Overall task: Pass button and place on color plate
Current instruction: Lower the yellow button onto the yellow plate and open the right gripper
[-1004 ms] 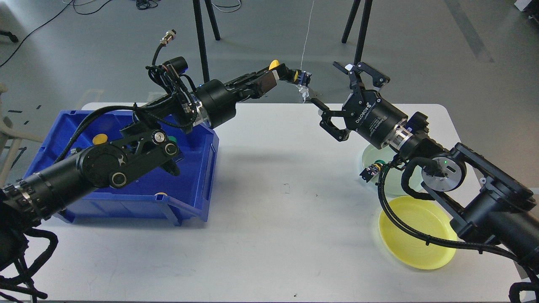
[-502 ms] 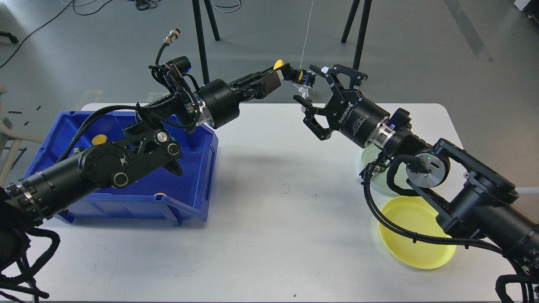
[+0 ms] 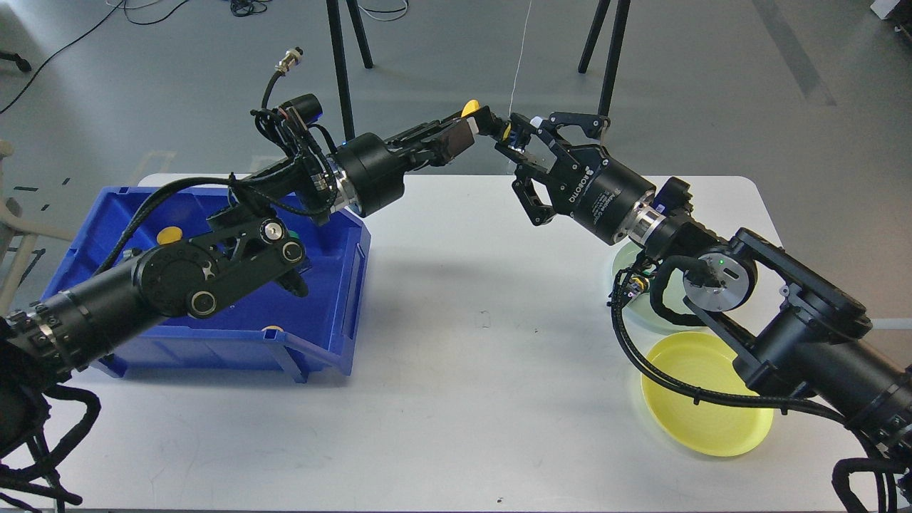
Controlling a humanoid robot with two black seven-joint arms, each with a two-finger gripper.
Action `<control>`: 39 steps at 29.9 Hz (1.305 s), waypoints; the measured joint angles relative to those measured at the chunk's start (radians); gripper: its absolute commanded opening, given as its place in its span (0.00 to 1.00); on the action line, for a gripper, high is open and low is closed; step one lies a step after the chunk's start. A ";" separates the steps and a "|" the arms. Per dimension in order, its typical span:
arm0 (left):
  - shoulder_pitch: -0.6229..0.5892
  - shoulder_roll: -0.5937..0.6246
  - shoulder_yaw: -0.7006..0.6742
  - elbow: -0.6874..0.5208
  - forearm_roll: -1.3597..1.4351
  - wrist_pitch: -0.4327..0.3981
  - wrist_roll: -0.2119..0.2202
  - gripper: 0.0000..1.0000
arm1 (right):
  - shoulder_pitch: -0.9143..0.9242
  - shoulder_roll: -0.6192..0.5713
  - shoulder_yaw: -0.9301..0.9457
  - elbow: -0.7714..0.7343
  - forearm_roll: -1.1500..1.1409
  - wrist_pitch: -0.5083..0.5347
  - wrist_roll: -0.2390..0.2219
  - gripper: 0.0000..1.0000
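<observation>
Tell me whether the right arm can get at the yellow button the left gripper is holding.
Probably yes: the right gripper, open, is right at the yellow button held out by the left gripper, nothing between.

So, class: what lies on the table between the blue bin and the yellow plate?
In the head view, the white table between the blue bin and the yellow plate is bare, apart from faint specks. The two grippers meet above it, further back.

Two plates [image 3: 705,417] [image 3: 627,267], one blue bin [image 3: 335,285], one white table [image 3: 463,370].
</observation>
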 measured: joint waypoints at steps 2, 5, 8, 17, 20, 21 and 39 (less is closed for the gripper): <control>0.000 0.000 0.000 -0.001 0.000 -0.001 0.000 0.48 | 0.000 0.000 0.001 0.000 0.000 0.000 0.000 0.22; 0.000 0.002 0.000 -0.005 -0.001 -0.002 -0.002 0.54 | 0.001 -0.001 0.002 0.000 0.000 -0.001 0.000 0.22; -0.001 0.005 -0.001 -0.006 -0.001 -0.002 -0.002 0.68 | 0.001 -0.001 0.002 0.000 0.000 -0.001 0.000 0.22; 0.001 0.008 -0.043 -0.006 -0.013 0.004 -0.030 0.95 | -0.006 -0.026 0.006 0.010 0.000 0.008 0.002 0.22; 0.014 0.013 -0.102 -0.006 -0.033 -0.005 -0.080 0.98 | -0.013 -0.093 0.011 0.014 0.000 0.013 0.003 0.22; 0.020 0.014 -0.123 -0.007 -0.052 -0.013 -0.095 0.98 | -0.015 -0.126 0.013 0.017 0.000 0.014 0.004 0.22; 0.036 0.045 -0.289 0.100 -0.882 -0.213 0.019 1.00 | -0.349 -0.793 -0.142 0.256 -0.073 0.022 0.009 0.22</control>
